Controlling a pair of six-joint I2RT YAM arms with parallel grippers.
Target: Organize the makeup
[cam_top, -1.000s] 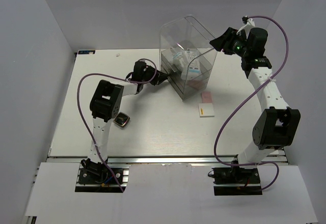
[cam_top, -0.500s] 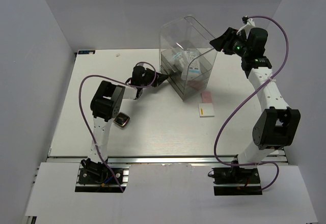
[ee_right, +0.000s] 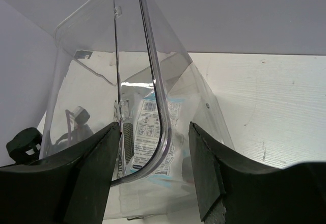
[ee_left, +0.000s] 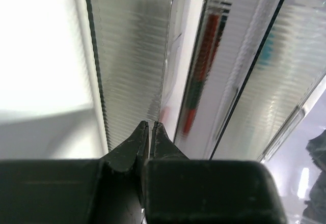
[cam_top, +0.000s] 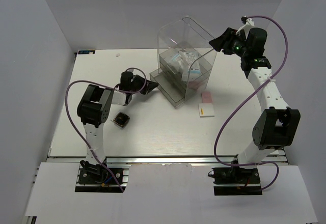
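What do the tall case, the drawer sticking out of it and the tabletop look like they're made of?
Tall case: clear, glossy hard plastic, probably acrylic. The printed packet shows through it, and its edges catch the light.
Drawer front: also clear plastic, but finely ribbed, so what lies behind it blurs.
Tabletop: white and matte with a faint grain, likely laminate or painted board.

left arm [cam_top: 92, 109]: low, reaching forward | left pincer [ee_left: 150, 128]: tips pinched together | right arm [cam_top: 267, 89]: raised | right pincer [ee_right: 154, 132]: spread wide
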